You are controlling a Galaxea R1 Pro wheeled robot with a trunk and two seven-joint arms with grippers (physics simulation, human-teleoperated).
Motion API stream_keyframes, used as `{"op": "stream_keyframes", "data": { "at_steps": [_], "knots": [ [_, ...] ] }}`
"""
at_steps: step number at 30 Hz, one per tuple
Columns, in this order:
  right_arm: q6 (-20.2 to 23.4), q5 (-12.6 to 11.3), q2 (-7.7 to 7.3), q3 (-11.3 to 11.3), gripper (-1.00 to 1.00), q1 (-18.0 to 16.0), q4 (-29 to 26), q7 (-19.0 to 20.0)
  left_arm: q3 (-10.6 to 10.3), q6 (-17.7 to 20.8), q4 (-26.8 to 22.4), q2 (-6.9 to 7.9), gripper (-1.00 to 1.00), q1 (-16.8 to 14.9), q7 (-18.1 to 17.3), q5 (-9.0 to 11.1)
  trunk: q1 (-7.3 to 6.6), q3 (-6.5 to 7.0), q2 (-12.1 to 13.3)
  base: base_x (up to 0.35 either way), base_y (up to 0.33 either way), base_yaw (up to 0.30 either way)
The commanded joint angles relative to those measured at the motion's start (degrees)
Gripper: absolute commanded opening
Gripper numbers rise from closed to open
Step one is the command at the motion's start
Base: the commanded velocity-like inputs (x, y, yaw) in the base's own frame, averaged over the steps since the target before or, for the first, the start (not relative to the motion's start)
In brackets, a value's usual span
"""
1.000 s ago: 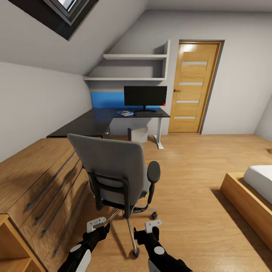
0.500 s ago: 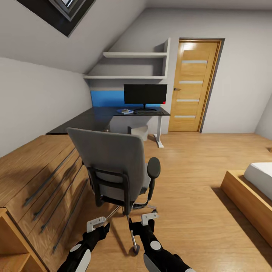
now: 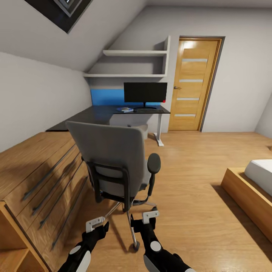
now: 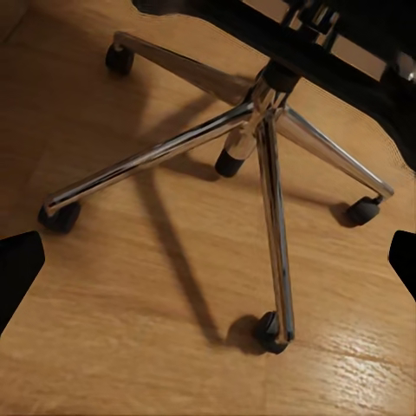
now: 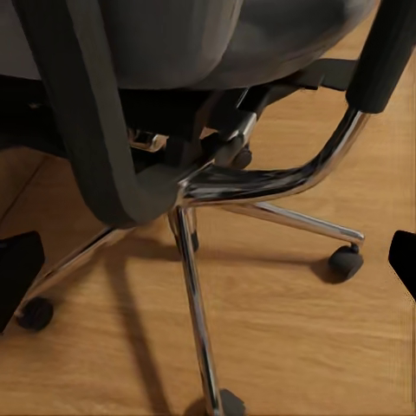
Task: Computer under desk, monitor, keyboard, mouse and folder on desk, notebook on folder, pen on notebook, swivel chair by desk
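The grey swivel chair (image 3: 109, 151) stands with its back to me, just ahead of both grippers, and its silver base (image 4: 260, 130) shows up close in both wrist views. My left gripper (image 3: 96, 223) and right gripper (image 3: 150, 217) hang low behind the base, open, holding nothing and touching nothing. Farther off, the black-topped desk (image 3: 94, 113) carries the monitor (image 3: 145, 92), the keyboard (image 3: 150, 110) in front of it, and the blue folder (image 3: 124, 110) with a small pale thing on top. The computer (image 3: 141, 129) peeks out under the desk. I cannot make out the mouse, notebook or pen.
A light wood cabinet (image 3: 41, 170) with long bar handles runs along the left, close to the chair. A bed frame (image 3: 249, 192) sits at the right. An oak door (image 3: 192, 85) stands beyond the desk. Open wood floor (image 3: 189, 170) lies to the chair's right.
The whole view has sunk lower and the chair looks slightly larger, covering more of the computer. My right gripper has shifted a little left toward the chair's base.
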Motion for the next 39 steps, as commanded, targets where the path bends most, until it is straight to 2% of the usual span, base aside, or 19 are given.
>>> {"op": "stream_keyframes", "data": {
  "at_steps": [1,7,12,20,30,39],
  "knots": [
    [-0.39,0.08,0.00,0.51,1.00,-0.09,0.04,-0.42,-0.20,0.04,-0.02,0.03,1.00,-0.01,0.36,0.56,0.22,-0.24,-0.44,0.000,0.000,0.000],
    [-0.53,3.88,0.05,0.51,1.00,-0.09,0.05,-0.70,-0.25,-0.63,0.25,0.03,1.00,-0.01,0.37,0.54,0.22,-0.24,-0.44,0.000,0.000,0.000],
    [-1.15,5.21,-0.03,0.46,1.00,-0.09,0.06,-0.77,-0.26,-0.80,0.31,0.10,1.00,-0.01,0.38,0.50,0.22,-0.24,-0.44,0.000,0.000,0.000],
    [-3.29,5.72,-0.21,0.35,1.00,-0.09,0.09,-0.78,-0.27,-0.87,0.33,0.82,1.00,-0.01,0.42,0.49,0.22,-0.24,-0.44,0.000,0.000,0.000],
    [-3.78,5.70,-0.24,0.32,1.00,-0.09,0.12,-0.78,-0.27,-0.88,0.98,1.16,1.00,-0.01,0.38,0.49,0.22,-0.24,-0.44,0.000,0.003,0.000],
    [-3.84,5.67,-0.24,0.37,1.00,-0.09,0.12,-0.78,-0.27,-0.88,1.26,1.17,1.00,-0.01,0.38,0.48,0.22,-0.24,-0.44,0.000,0.139,0.000]
  ]
}}
